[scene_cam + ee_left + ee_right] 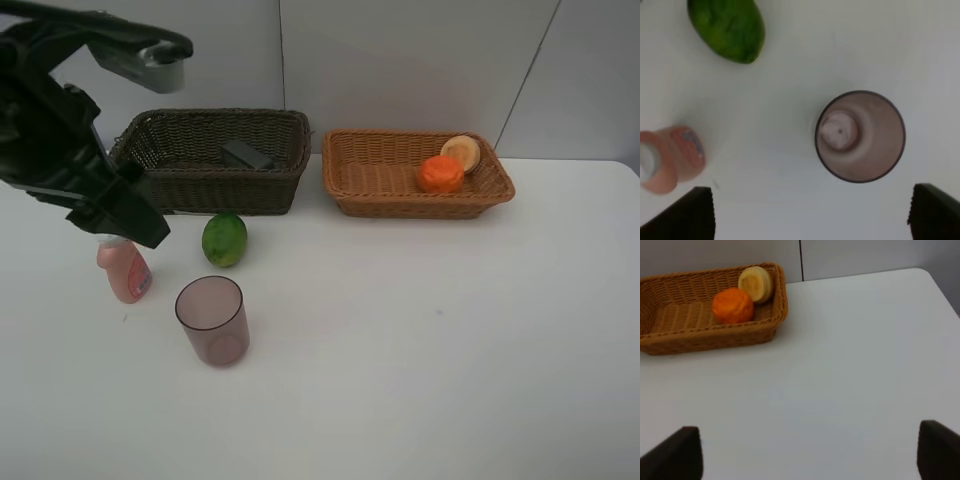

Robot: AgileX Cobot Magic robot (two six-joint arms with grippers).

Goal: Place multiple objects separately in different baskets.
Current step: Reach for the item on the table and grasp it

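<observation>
Guessing the mauve cup [860, 136] is up next: it stands on the surface [450, 350] by the pink bottle [125, 270], left arm [70, 170] right above it, jaws wide open and empty, so drop, pinch its wall, haul to the dark basket [200, 190].

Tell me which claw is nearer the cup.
Left. The left claw hangs open above the cup; the right claw is over the table near the tan basket.

Two wicker baskets [220, 190] [400, 207], three fruits [224, 239] [440, 174] [461, 153], one bottle [125, 272] [247, 154], one cup [212, 320]
</observation>
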